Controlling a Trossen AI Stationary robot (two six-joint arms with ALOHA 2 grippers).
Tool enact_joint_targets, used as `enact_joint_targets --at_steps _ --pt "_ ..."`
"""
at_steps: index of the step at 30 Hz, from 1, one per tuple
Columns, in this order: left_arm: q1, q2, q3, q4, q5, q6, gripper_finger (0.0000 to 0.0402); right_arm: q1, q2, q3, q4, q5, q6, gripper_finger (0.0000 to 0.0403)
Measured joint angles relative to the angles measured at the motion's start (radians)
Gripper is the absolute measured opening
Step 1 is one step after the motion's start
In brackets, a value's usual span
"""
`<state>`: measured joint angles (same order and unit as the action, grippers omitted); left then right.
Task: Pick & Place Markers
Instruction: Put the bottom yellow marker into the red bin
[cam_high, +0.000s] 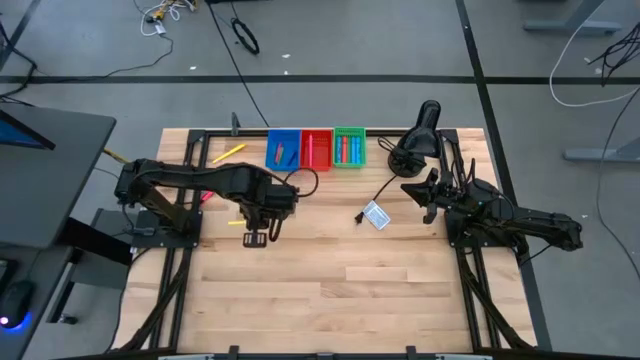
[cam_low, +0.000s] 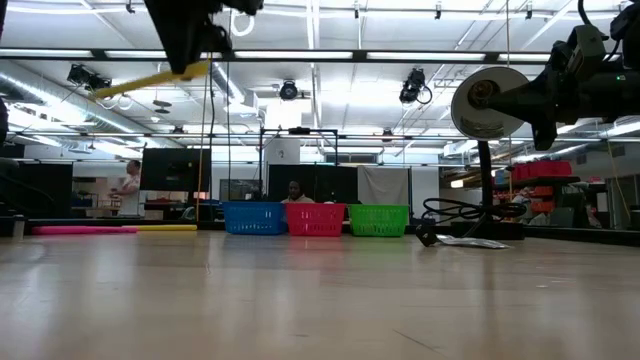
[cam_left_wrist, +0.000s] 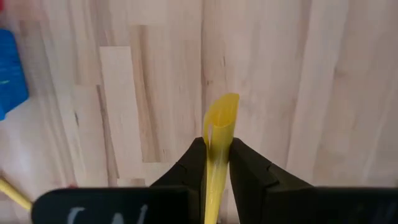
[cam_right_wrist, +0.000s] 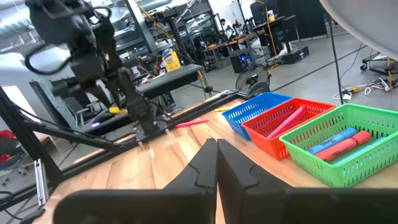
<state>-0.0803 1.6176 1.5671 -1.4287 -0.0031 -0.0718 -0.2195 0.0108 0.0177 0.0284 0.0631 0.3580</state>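
My left gripper (cam_high: 258, 225) hangs high over the table's left middle, pointing down, shut on a yellow marker (cam_left_wrist: 221, 124) that also shows in the low view (cam_low: 150, 80). A second yellow marker (cam_high: 228, 152) and a pink one (cam_right_wrist: 189, 122) lie flat on the table to the far left. More markers lie in the blue bin (cam_high: 283, 148), the red bin (cam_high: 316, 148) and the green bin (cam_high: 349, 147) at the far edge. My right gripper (cam_right_wrist: 216, 155) is shut on nothing and waits level at the table's right side. My left gripper pinches the yellow marker between its two fingers (cam_left_wrist: 249, 171), coming from above and pointing down, across the marker. It holds the marker near one end (cam_low: 200, 68). The longer part (cam_low: 120, 88) sticks out sideways, sloping a little down. The marker is lifted well clear of the table.
A small white-and-blue card (cam_high: 375, 215) with a black cable lies right of the middle. A black lamp-like stand (cam_high: 420, 135) is at the far right corner. Bare wood stretches across the near half of the table (cam_high: 340, 290).
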Motion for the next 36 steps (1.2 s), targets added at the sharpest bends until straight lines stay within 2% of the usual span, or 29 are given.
enact_joint_targets --at_steps 7,10,15,18,23,36 --pt "-0.002 0.000 0.141 -0.107 0.002 -0.022 0.0052 0.000 0.000 0.000 0.000 0.000 0.000 0.0011" --pt "-0.002 0.000 0.181 -0.139 0.033 -0.042 0.0052 0.000 0.000 0.000 0.000 0.000 0.000 0.0011" --pt "-0.002 -0.004 0.201 -0.142 0.107 -0.130 0.0051 0.000 0.000 0.000 0.000 0.000 0.000 0.0011" --pt "-0.003 -0.004 0.201 -0.142 0.112 -0.169 0.0051 0.000 0.000 0.000 0.000 0.000 0.000 0.0011" --pt "0.026 -0.004 0.201 -0.142 0.113 -0.283 0.0051 0.000 0.000 0.000 0.000 0.000 0.000 0.0011" --pt "0.192 0.049 0.202 -0.101 0.131 -0.698 0.0051 0.000 0.000 0.000 0.000 0.000 0.000 0.0011"
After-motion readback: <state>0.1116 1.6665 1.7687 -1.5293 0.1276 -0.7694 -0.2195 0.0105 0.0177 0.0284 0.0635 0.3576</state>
